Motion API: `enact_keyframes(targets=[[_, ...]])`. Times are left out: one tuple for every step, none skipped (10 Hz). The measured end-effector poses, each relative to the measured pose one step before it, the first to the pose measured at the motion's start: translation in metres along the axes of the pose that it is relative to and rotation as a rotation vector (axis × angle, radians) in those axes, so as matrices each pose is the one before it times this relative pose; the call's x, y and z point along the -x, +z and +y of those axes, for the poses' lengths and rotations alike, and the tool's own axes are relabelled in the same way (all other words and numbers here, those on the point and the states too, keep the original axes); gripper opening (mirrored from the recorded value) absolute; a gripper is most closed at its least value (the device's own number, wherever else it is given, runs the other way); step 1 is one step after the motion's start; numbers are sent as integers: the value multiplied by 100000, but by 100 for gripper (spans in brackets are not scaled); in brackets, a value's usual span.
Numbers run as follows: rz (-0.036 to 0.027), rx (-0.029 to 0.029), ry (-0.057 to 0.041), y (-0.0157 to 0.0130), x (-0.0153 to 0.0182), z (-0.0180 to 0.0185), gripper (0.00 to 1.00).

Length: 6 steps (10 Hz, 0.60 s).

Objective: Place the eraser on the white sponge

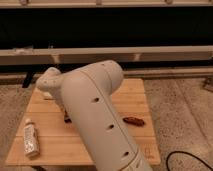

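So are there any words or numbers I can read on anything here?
Nothing can be read.
Bottle label: dark marks, too blurred to read.
Arm: no writing.
End effector: hidden behind the arm, over the table's left half, so nothing to read there.

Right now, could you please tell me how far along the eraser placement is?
Nothing looks finished: the eraser peeks out at the arm's left edge, on the wooden table, apart from the white sponge. In hand: the gripper is hidden behind the arm, above the table's left half; no grasp is visible. Left: grasping, lifting and placing the eraser on the sponge.
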Motion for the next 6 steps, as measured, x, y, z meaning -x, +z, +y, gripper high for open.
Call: enact_keyframes(targets=[[-1348, -25, -923, -1157, -2, 241, 0], [-1954, -7, -897, -1513, 33, 112, 0], [-1957, 17, -658, -1395, 101, 11, 0], [-2490, 40, -712, -1482, 105, -9, 0], [-2561, 632, -398, -1334, 100, -8, 0], [-2870, 1101, -204, -1237, 169, -139, 0]])
